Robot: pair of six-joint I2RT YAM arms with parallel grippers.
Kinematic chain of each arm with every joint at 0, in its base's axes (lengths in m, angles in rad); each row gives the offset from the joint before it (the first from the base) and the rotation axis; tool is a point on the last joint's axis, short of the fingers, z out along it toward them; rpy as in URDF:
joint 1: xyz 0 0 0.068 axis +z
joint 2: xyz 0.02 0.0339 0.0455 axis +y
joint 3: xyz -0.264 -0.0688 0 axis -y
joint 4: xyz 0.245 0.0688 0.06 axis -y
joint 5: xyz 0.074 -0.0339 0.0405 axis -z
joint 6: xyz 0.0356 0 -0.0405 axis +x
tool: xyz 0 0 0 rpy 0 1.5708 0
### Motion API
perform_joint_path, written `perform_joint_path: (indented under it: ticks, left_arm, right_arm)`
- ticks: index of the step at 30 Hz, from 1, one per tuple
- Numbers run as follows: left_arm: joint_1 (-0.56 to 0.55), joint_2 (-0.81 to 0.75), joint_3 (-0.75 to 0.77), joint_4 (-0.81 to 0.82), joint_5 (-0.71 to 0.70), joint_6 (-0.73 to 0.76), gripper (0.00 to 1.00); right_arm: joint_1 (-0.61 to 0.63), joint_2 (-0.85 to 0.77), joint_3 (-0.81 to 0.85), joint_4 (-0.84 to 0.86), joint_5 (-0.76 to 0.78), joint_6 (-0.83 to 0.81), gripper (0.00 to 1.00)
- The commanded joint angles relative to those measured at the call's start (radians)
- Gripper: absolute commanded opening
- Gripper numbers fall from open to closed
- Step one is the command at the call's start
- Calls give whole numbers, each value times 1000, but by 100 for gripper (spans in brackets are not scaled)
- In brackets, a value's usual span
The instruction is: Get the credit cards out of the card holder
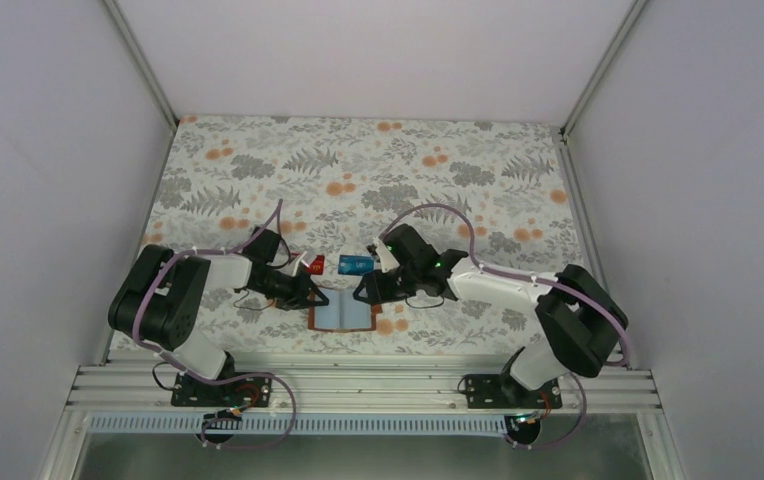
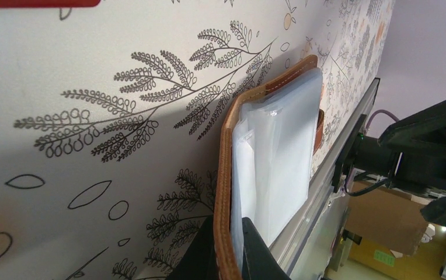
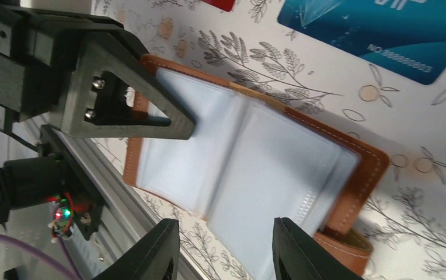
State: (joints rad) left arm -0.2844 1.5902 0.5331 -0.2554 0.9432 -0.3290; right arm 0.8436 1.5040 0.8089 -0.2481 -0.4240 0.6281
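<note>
card holder (image 1: pixel 343 312) lies open on the floral table (image 1: pixel 258 160) near the front rail, pale pockets up. left gripper (image 2: pixel 227 259) is clenched on its brown left edge. right gripper (image 3: pixel 223 251) has fingers spread, grasping nothing, hovering at the holder's right side. blue card (image 1: pixel 356 264) and red card (image 1: pixel 315 264) lie flat just behind the holder.

The bench (image 1: pixel 458 160) is pale, printed all over with grey ferns and orange flowers. A brown holder (image 1: pixel 344 312) lies open and flat near its 6 o'clock edge. A red card (image 1: pixel 316 263) lies at the holder's 11 o'clock and a blue card (image 1: pixel 356 264) at its 12, both apart from it.
</note>
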Motion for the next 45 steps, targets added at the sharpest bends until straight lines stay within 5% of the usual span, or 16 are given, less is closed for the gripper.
perform_joint_path:
  ticks: [1,18,45]
  left_arm:
    - [-4,-13,13,10,4,8,2]
    - [-4,-14,11,11,4,8,2]
    - [-3,-12,10,19,5,10,2]
  right_arm:
    - [-9,58,-9,97,-95,85,43]
    - [-11,128,-6,42,-31,93,63]
    - [10,240,89,157,-176,53,62]
